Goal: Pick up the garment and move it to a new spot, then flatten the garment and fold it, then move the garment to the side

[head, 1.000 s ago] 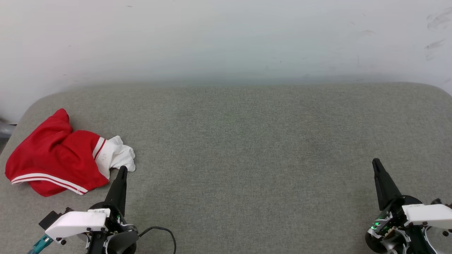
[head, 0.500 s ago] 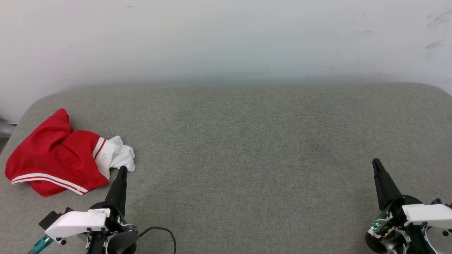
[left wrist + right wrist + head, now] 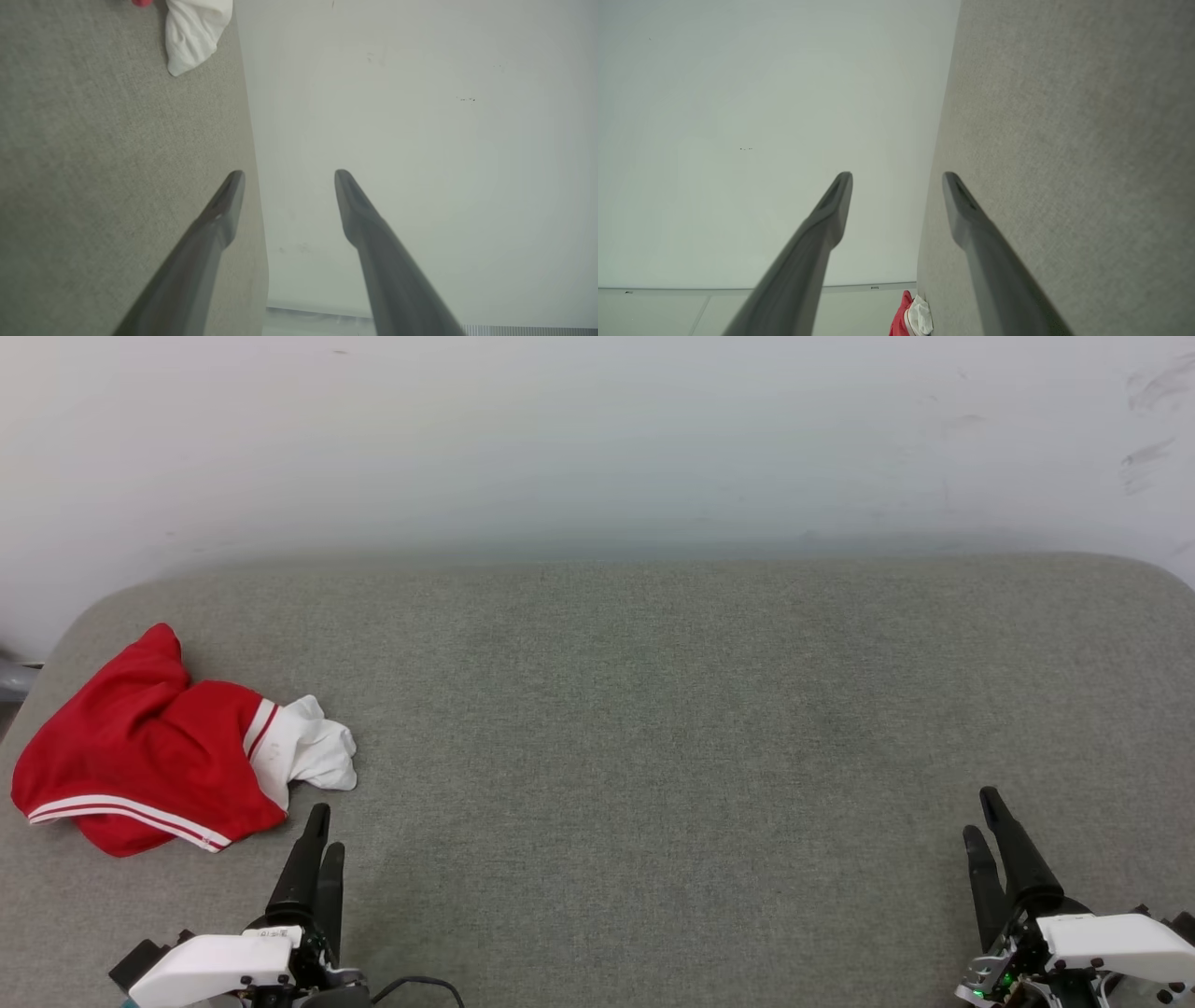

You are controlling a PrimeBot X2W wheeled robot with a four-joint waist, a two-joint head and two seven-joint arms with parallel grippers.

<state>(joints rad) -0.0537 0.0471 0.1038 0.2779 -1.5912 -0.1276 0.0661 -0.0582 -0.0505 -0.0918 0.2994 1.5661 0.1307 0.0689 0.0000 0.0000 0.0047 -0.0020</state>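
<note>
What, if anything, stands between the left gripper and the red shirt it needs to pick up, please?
Nothing visible does. The left gripper, fingers apart, points toward the shirt. The shirt's white sleeve is its nearest part, and just a bare strip of the grey cushion lies between them.

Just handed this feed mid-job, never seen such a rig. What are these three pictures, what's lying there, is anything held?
It is a two-armed robot. The wide picture is from a camera on its head, looking down at a grey padded surface. The dark prongs at lower left are its left gripper, those at lower right its right gripper. The other two pictures are from a camera on each wrist, looking along that gripper's two fingers. A crumpled red shirt with a white sleeve lies at the surface's left end, just beyond the left gripper, not touching it. Both grippers are open and empty.
</note>
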